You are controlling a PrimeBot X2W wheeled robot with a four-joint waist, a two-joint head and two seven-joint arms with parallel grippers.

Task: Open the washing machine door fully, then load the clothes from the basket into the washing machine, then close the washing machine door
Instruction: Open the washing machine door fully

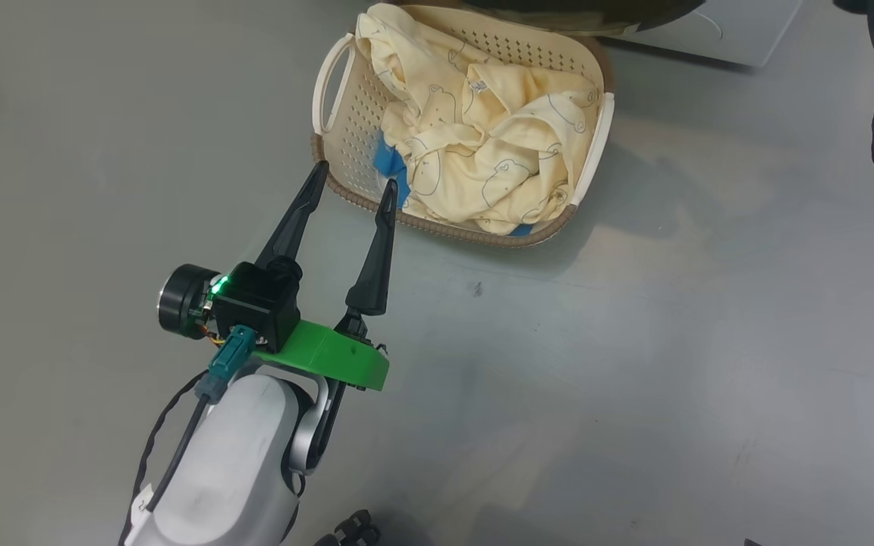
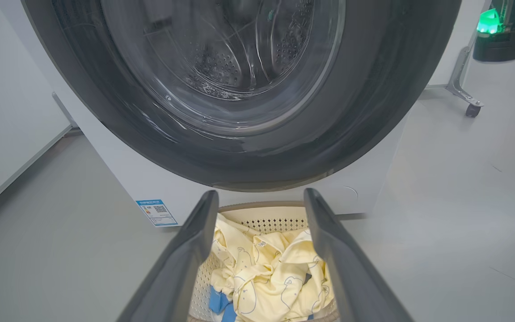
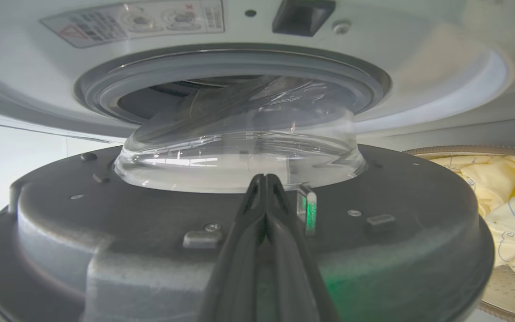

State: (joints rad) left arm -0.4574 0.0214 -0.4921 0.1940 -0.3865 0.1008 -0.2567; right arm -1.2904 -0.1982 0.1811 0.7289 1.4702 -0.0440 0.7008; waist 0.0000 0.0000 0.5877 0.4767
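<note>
Pale-yellow clothes (image 1: 482, 144) in cream basket (image 1: 352, 129)

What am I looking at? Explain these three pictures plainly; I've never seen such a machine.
A wheeled robot with two arms, each ending in a two-fingered gripper. The head camera looks down at the floor: the left gripper, open and empty, points at a basket of pale-yellow clothes. The left wrist camera looks along those fingers at the washing machine. The right wrist camera shows the right gripper, shut, holding nothing, by the dark inner frame of the washing machine door, which stands ajar.
</note>
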